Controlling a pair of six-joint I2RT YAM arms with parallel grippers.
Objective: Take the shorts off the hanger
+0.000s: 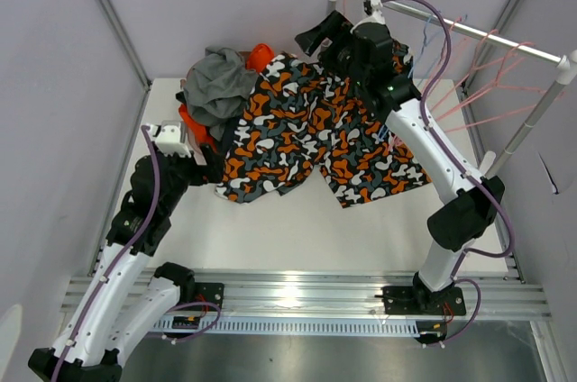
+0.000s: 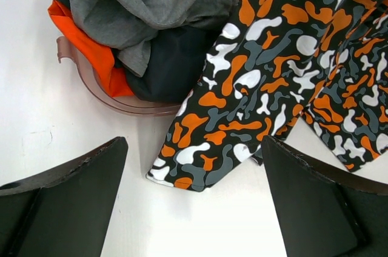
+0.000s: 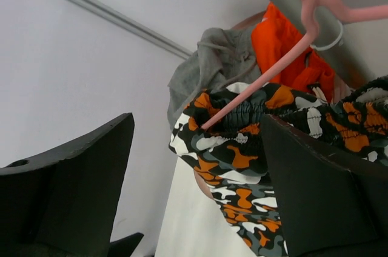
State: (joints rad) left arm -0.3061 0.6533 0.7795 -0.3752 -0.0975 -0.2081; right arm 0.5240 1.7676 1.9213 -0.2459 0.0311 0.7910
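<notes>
left pincer (image 2: 194,148) gaped empty over bench (image 1: 297,220) beside camo shorts (image 1: 306,130) hem; right pincer (image 3: 197,120) spread wide near pink hanger (image 3: 273,69), waistband seemingly on it.

left arm (image 1: 113,278) and right arm (image 1: 435,155): white curved shells, black joint housings, a purple cable (image 1: 431,50) along each, black bases bolted on the silver rail (image 1: 297,294).

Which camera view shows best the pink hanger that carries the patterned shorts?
The right wrist view: the pink hanger runs plainly from its hook into the waistband of the patterned shorts. In the top external view the right arm hides it almost wholly. The left wrist view shows none of it.
</notes>
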